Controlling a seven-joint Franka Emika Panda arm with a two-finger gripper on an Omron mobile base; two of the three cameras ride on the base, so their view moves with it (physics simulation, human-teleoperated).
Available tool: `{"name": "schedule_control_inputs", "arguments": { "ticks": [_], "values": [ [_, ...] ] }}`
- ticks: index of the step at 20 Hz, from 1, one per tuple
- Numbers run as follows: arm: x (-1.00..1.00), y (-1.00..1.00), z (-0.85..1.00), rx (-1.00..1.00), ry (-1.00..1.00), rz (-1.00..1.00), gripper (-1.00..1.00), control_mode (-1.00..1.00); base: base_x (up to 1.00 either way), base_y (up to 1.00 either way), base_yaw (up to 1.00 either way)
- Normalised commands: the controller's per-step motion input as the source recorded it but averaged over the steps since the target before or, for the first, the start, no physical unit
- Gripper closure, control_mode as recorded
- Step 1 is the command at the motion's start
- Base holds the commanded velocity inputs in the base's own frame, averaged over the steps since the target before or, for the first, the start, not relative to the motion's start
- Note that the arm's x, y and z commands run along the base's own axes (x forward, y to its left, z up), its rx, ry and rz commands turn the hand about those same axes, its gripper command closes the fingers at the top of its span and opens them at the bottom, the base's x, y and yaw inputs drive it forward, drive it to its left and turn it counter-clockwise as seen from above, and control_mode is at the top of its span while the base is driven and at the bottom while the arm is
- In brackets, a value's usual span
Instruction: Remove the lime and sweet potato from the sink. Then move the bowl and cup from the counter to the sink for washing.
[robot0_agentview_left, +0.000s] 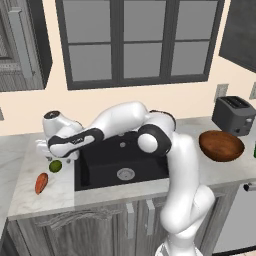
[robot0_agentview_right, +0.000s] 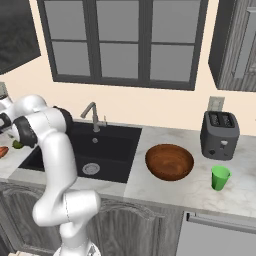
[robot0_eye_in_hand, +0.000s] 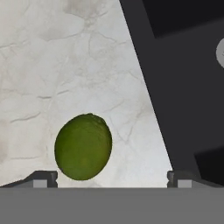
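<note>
On the counter (robot0_agentview_left: 30, 195) left of the sink (robot0_agentview_left: 100, 165), the sweet potato (robot0_agentview_left: 41, 183) is laid out with the lime (robot0_agentview_left: 55, 165) just beyond it — both are judged cleared from the basin, which looks bare apart from its drain. The gripper (robot0_agentview_left: 50, 156) is held just above the lime with jaws spread wide and nothing grasped, the fruit resting on the stone between the fingertips (robot0_eye_in_hand: 43, 179) in the hand view. Further right the bowl (robot0_agentview_left: 221, 145) and the cup (robot0_agentview_right: 220, 177) are left standing near the toaster (robot0_agentview_right: 220, 135) — not yet carried to the sink.
</note>
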Motion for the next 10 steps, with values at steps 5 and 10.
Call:
{"name": "schedule_control_inputs", "arguments": {
  "ticks": [5,10],
  "values": [
    [-0.10,-0.41,0.14,-0.01,0.00,-0.06,-1.00,-1.00,0.00,0.00,0.00],
    [-0.17,-0.38,0.15,0.00,0.00,-0.04,-1.00,-1.00,0.00,0.00,0.00]
  ]
}}
